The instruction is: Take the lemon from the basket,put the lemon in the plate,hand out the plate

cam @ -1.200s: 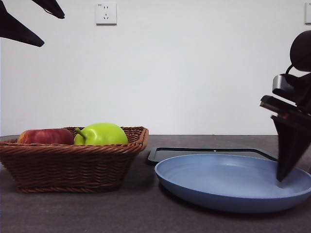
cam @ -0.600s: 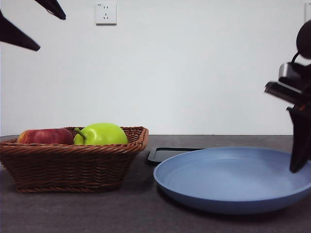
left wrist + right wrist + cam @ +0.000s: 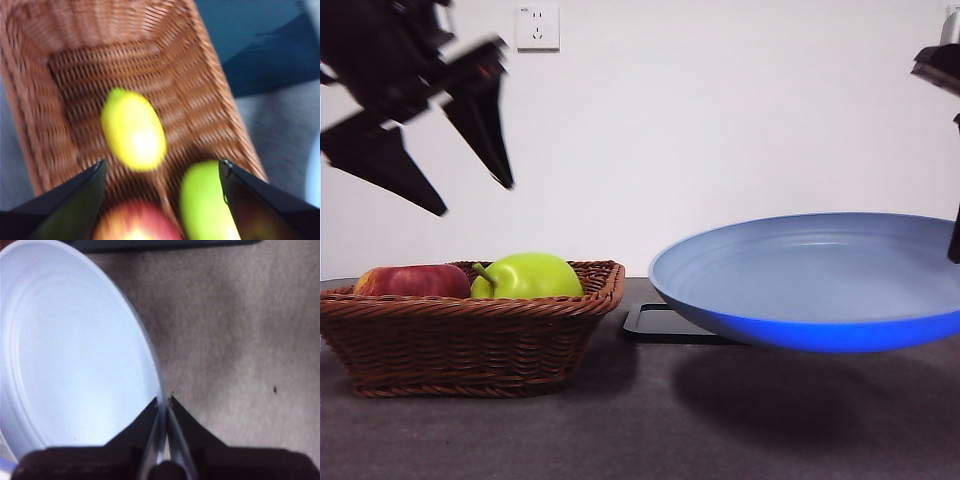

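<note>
The yellow lemon lies on the floor of the brown wicker basket, beside a green fruit and a red apple. In the front view the basket stands at the left and its wall hides the lemon. My left gripper is open and empty, hanging above the basket; in its wrist view the lemon lies between and beyond its jaws. My right gripper is shut on the rim of the light-blue plate. The empty plate hangs above the table at the right.
The green fruit and the apple rise over the basket rim. A flat black tray lies on the dark table behind and below the lifted plate. A wall socket is on the white back wall.
The right gripper has lifted the plate off the table by its rim. The left gripper has come down from the top left corner to above the basket.
</note>
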You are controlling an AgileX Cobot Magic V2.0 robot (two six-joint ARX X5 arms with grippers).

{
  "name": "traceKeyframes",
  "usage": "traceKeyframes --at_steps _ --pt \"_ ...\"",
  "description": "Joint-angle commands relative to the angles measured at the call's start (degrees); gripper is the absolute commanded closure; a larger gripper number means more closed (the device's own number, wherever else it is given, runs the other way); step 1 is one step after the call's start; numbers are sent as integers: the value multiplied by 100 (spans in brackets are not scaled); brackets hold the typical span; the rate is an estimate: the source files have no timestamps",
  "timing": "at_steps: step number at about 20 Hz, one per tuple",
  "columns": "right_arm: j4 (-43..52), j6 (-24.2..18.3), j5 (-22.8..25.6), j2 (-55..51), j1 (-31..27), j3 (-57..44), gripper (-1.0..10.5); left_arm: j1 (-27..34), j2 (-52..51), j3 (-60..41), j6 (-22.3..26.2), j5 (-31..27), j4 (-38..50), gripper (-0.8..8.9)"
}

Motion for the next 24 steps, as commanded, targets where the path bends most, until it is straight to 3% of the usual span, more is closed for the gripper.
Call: traceKeyframes --at_steps 1,3,9,13,15,20,21,24 --pt "-50 -20 -17 -57 26 59 944 -155 623 439 199 -457 -87 424" --pt "-118 -20 -17 -107 26 59 944 -258 1123 752 256 -841 -199 424" --pt "-168 -22 -17 -111 26 59 944 -319 2227 990 247 -822 164 424" --pt "-157 -26 -15 -111 26 59 944 -352 2295 990 275 -815 153 447" --pt "-138 -24 -15 -109 26 59 944 -350 2295 990 411 -811 35 582" --pt "-122 -22 -20 -109 26 59 944 -275 1687 1259 555 -796 -337 595" --pt "-122 -22 -24 -109 26 59 944 -280 1377 1377 562 -684 -424 595" --pt "-122 -20 -63 -105 26 59 944 -651 466 1532 553 516 -304 595"
